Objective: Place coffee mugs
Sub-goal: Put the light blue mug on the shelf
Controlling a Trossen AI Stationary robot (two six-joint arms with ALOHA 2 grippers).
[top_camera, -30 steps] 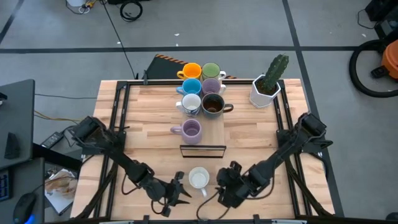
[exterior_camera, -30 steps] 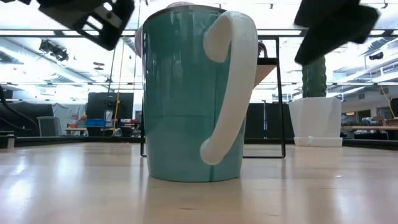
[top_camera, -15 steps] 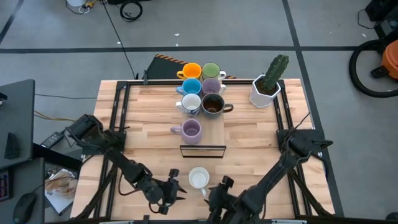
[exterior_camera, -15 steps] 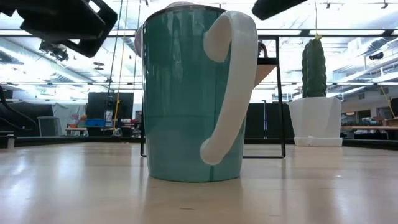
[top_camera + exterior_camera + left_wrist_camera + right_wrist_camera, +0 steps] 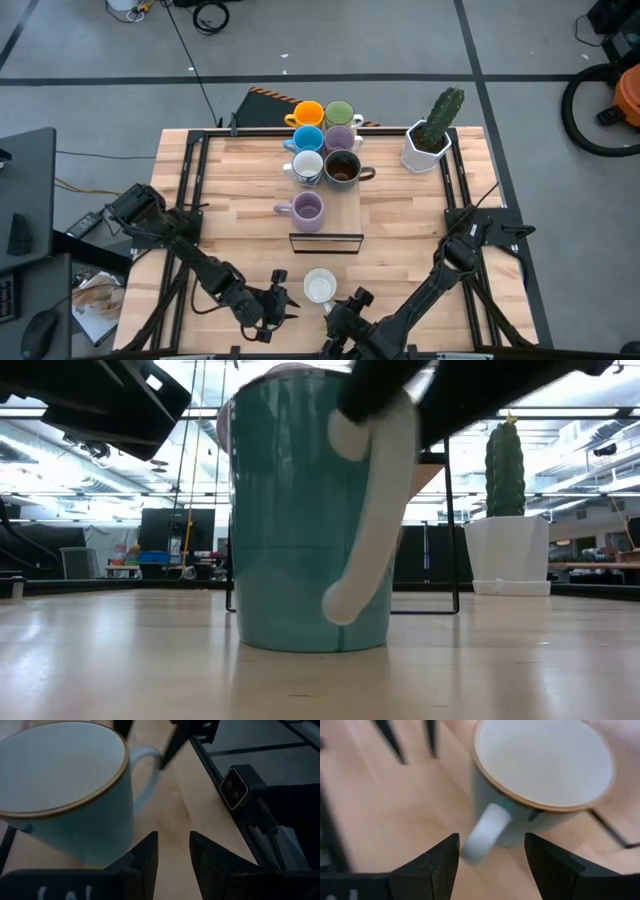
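Teal-sided ceramic mug with a white handle (image 5: 320,287) stands at the table's six o'clock as the open-jawed right gripper (image 5: 343,318) swings in toward its handle; left gripper (image 5: 279,301) waits open at seven o'clock.

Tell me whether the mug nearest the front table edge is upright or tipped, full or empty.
Upright and empty. The teal mug stands flat on the table, and the right wrist view shows its bare white inside.

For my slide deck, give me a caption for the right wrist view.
Right hand, fingers open, lined up on the white handle of a teal mug standing on the wooden table.
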